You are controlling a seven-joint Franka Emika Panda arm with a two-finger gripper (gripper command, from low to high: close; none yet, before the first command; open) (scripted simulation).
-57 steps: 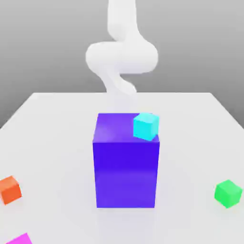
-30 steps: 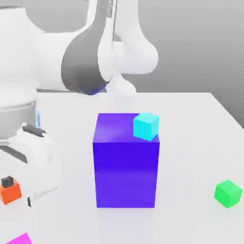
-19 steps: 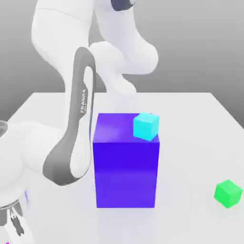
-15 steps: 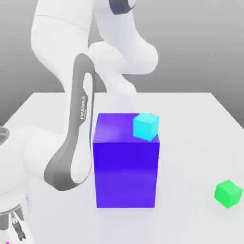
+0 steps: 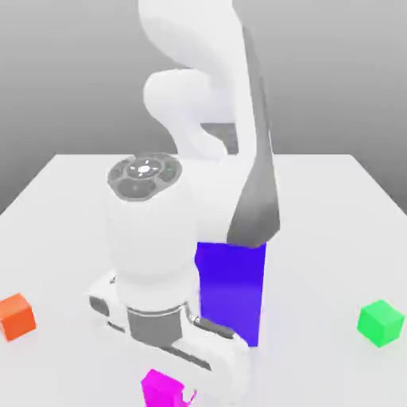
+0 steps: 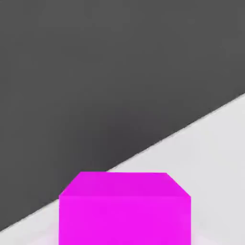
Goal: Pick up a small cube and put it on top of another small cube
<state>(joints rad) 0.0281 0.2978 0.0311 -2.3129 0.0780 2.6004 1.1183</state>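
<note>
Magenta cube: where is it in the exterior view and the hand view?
Exterior view: magenta cube at the bottom edge, under the hand, ahead of the blue block.
Hand view: magenta cube large, at bottom centre.
Shared landmark: the white table.

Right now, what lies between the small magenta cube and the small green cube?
In the exterior view, between the magenta cube and the green cube lie the gripper's white housing and bare white table.
</note>
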